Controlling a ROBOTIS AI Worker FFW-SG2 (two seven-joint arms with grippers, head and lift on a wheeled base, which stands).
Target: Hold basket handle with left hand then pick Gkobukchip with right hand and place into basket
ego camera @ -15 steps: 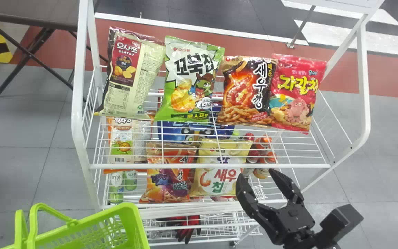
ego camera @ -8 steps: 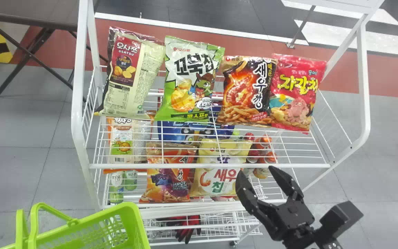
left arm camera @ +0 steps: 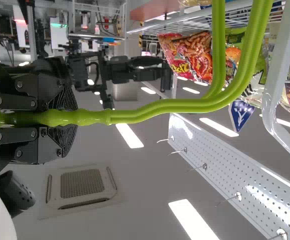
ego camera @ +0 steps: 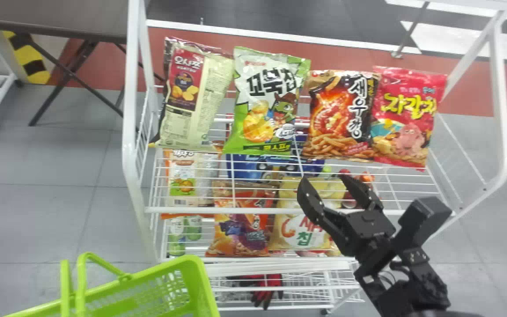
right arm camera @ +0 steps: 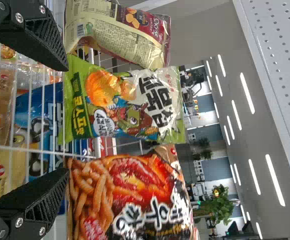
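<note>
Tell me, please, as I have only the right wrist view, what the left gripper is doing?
Observer: In the left wrist view, the left gripper is closed on the green basket handle.
Operator: Thank you; could you also tell me whether any snack shows inside the basket?
Observer: In the head view, I see none in the visible part of the basket, though the picture's bottom edge cuts off the rest.
</note>
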